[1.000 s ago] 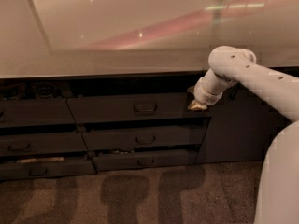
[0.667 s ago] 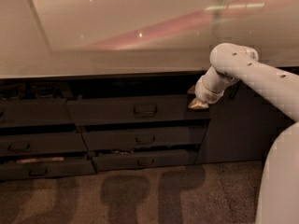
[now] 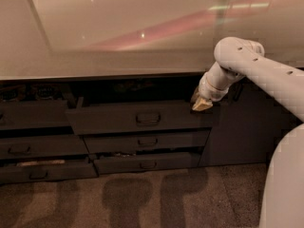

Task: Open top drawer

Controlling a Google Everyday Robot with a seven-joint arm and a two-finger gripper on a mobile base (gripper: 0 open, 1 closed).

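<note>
Top drawer (image 3: 118,122) sits under the pale desk (image 3: 118,37), partly open, its dark front standing forward of the two lower drawers (image 3: 147,141). Small loop handle (image 3: 148,118) at centre of the front, untouched. White arm (image 3: 266,75) reaches in from the right. Hand (image 3: 202,103) is at the drawer's upper right corner, against the top edge. Cannot tell whether it is wide, narrow or gripping. Brown carpet (image 3: 142,198) below.
</note>
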